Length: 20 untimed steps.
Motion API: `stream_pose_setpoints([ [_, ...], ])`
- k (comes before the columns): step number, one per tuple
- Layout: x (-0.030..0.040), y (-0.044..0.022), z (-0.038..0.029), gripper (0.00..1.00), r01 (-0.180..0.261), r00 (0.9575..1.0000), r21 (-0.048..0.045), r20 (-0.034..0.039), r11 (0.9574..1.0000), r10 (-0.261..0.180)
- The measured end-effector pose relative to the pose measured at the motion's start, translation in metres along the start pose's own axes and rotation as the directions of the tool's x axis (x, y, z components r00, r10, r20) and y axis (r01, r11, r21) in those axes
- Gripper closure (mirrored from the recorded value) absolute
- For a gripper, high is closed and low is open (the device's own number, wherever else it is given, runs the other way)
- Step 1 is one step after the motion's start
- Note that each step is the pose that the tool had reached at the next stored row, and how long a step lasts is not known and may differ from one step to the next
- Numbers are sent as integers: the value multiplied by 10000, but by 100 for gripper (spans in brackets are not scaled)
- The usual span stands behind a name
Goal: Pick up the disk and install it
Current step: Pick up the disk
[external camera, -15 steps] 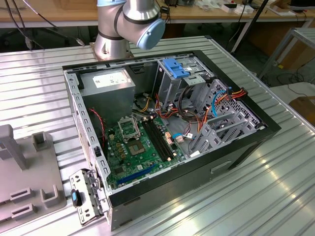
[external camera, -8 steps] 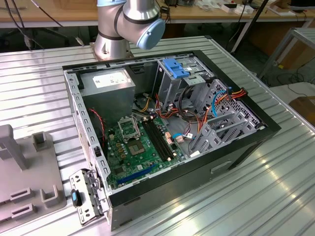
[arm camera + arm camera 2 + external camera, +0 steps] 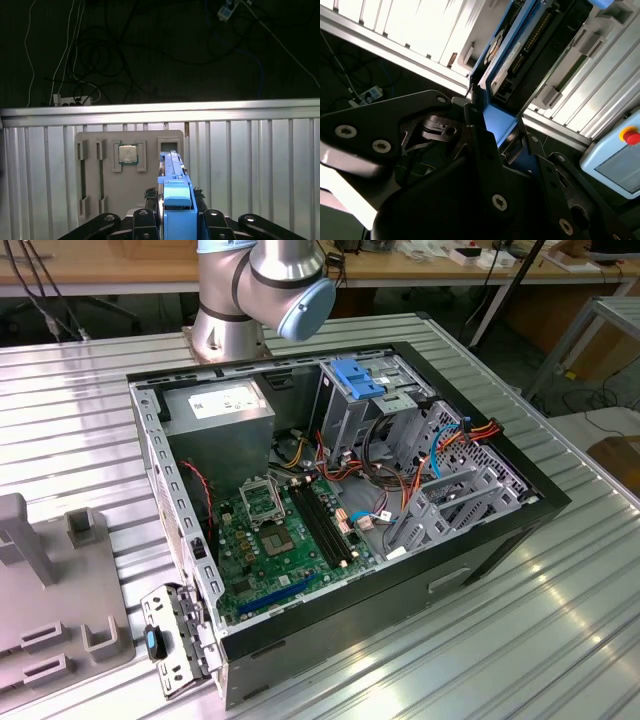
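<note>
While clamping the disk (image 3: pixel 175 172) edge-on in the gripper (image 3: pixel 177 200), above the grey tray (image 3: pixel 95 150) at eight o'clock from the case (image 3: pixel 400 605) in the exterior view, seems mid-carry, needing square line-up with the drive cage (image 3: pixel 375 410) at one o'clock.

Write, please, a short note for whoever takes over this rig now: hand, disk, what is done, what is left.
Hand: shut on the grey metal disk in its bright blue plastic carrier frame, held edge-on.
Place: over the flat grey plastic fixture tray in the first wrist view.
Done: disk picked up.
Left: install; it is not yet in the open black metal computer case.
</note>
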<state>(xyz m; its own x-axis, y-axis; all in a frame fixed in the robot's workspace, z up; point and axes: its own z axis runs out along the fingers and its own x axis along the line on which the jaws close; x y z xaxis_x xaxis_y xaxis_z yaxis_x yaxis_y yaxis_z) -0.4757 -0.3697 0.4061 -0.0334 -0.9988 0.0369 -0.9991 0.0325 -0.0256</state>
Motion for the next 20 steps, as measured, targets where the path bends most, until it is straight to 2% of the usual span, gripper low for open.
stream_pose_setpoints([
  [7, 5, -7, -138, 63, 0, 10000, -2, -1, 10000, 0],
  [12, 7, -13, -206, 63, 0, 10000, -2, -1, 10000, 0],
  [16, 11, -19, -323, 63, 0, 10000, -2, -1, 10000, 0],
  [20, 14, -23, -403, 63, 0, 10000, -2, -1, 10000, 0],
])
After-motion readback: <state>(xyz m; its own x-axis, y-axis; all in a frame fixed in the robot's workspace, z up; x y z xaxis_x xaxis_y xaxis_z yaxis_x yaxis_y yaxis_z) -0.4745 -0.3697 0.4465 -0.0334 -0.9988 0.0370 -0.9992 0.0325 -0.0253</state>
